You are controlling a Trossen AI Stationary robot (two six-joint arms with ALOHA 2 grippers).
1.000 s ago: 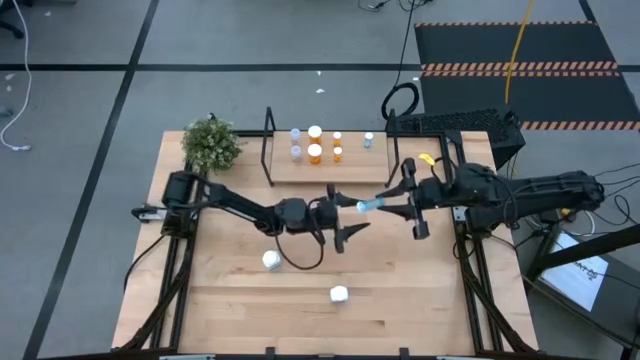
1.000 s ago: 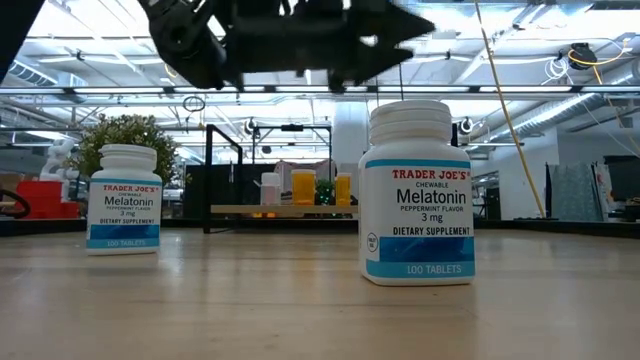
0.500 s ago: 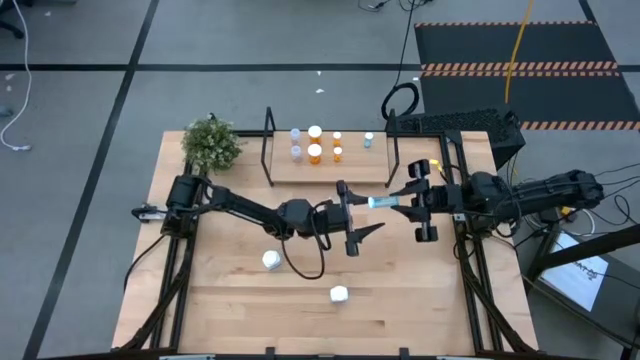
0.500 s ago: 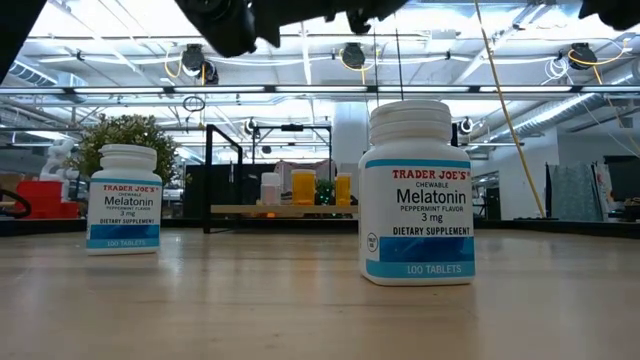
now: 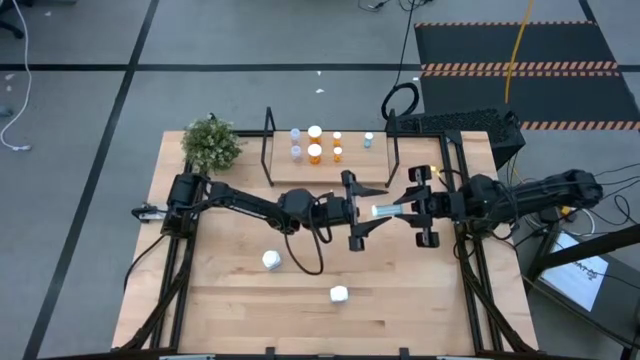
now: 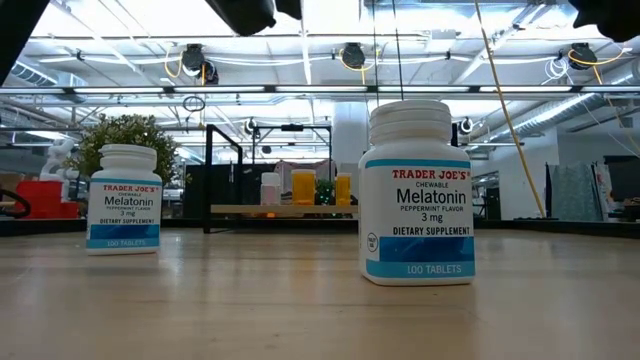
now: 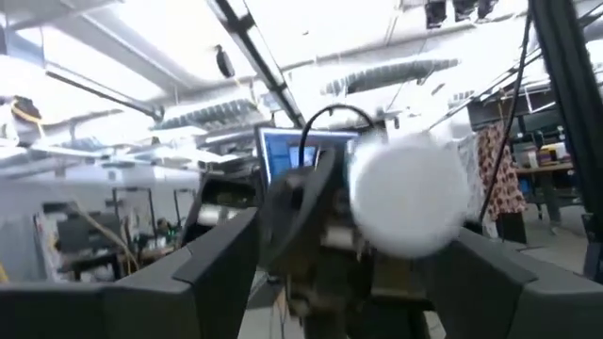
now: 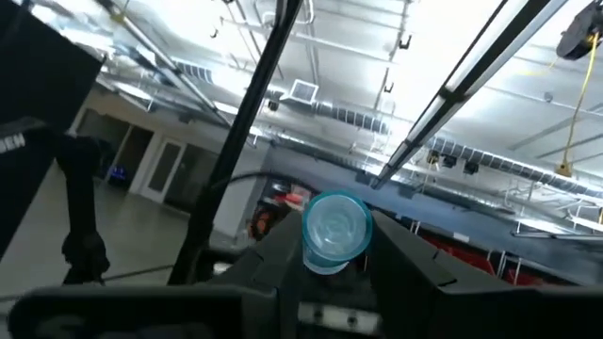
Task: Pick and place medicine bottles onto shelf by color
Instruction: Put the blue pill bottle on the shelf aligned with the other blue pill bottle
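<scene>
While the right gripper [image 5: 392, 210] stays clamped on a pale blue bottle [image 5: 384, 210], held sideways in mid-air above the worktop [image 5: 240, 300], the left gripper [image 5: 361, 208] has slid in from further left and now brackets the bottle's white-capped end, fingers [image 5: 357, 184] apart and not yet closed. The left wrist view shows the white cap [image 7: 407, 201] between those open fingers; the right wrist view shows the bottle's clear base [image 8: 335, 227] pinched. Reads as a mid-air handover about to happen, just in front of the shelf [image 5: 375, 176]. Shelf already carries orange and clear bottles. Two white melatonin bottles [image 5: 271, 260] still stand on the worktop.
</scene>
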